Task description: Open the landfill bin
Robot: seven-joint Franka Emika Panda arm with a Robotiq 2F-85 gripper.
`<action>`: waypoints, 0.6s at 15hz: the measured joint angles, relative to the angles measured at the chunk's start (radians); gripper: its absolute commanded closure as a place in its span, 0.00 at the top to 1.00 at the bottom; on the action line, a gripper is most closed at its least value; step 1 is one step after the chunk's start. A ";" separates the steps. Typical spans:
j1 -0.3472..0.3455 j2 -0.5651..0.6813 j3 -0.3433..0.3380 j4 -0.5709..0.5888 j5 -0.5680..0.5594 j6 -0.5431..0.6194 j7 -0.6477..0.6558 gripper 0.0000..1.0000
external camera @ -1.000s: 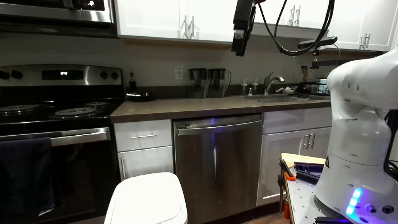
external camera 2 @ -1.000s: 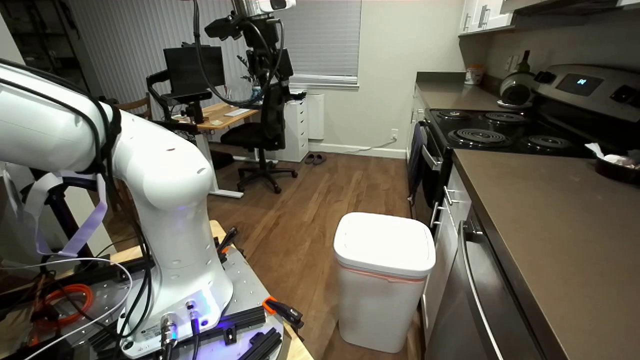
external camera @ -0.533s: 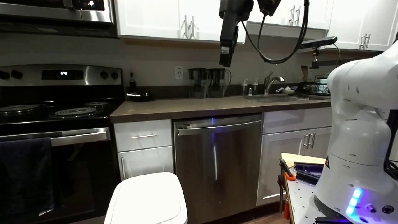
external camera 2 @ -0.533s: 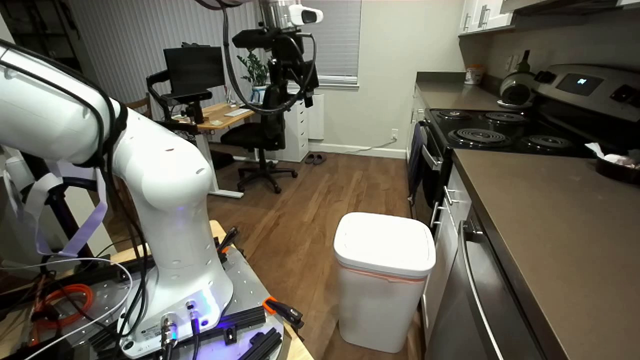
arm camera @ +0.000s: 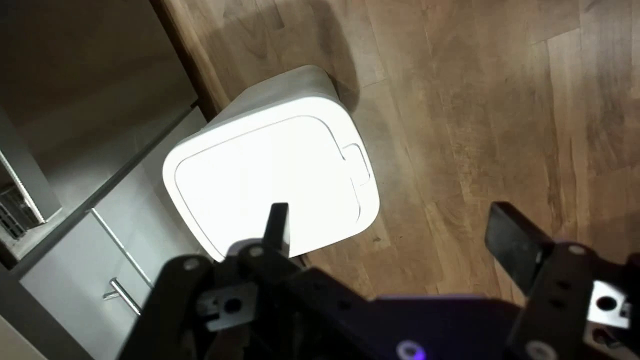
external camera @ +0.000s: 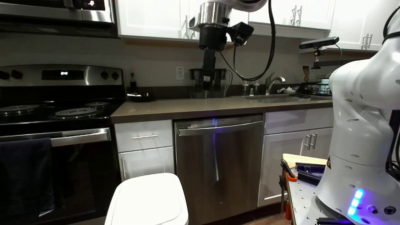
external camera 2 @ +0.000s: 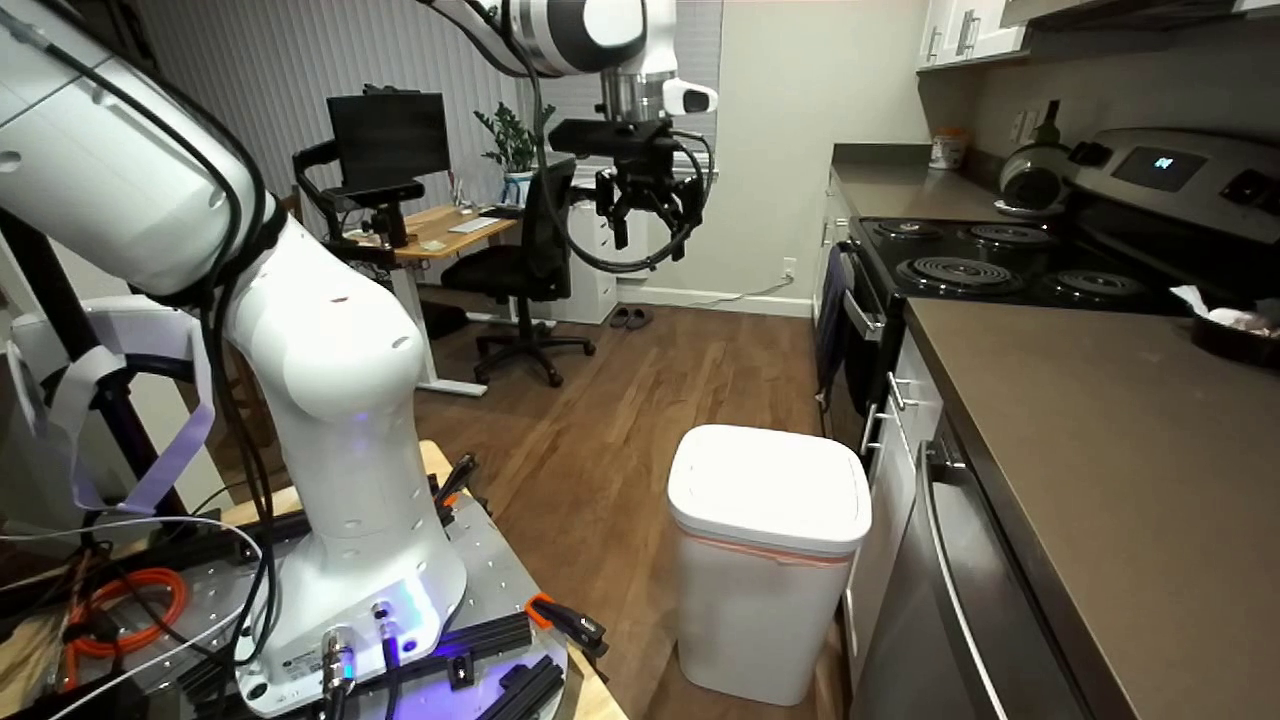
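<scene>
The landfill bin (external camera 2: 765,610) is white, with a pinkish liner edge showing under its shut, rounded-corner lid (external camera 2: 770,490). It stands on the floor beside the cabinets; its lid also shows at the bottom of an exterior view (external camera: 150,200). In the wrist view the lid (arm camera: 265,180) is seen from above, with a small outlined tab (arm camera: 357,165) at its right edge. My gripper (arm camera: 390,207) is open and empty, its fingers wide apart. It points down, well above the bin and apart from it, as both exterior views show (external camera: 207,84) (external camera 2: 650,245).
A stainless dishwasher (external camera: 218,168) and white cabinets stand beside the bin under the brown countertop (external camera 2: 1080,450). A stove (external camera 2: 980,260) is farther along. The robot's table (external camera 2: 500,590) with clamps is on the bin's other side. An office chair (external camera 2: 530,270) stands farther back.
The arm has reached out and lowered. My gripper has moved down, leftward in an exterior view and rightward in an exterior view. The bin has not moved and its lid stays shut.
</scene>
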 measured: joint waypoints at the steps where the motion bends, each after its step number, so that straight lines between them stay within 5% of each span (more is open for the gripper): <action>1: 0.000 0.036 -0.013 0.011 0.000 0.020 -0.030 1.00; 9: 0.000 0.399 -0.054 0.219 0.017 0.097 -0.214 1.00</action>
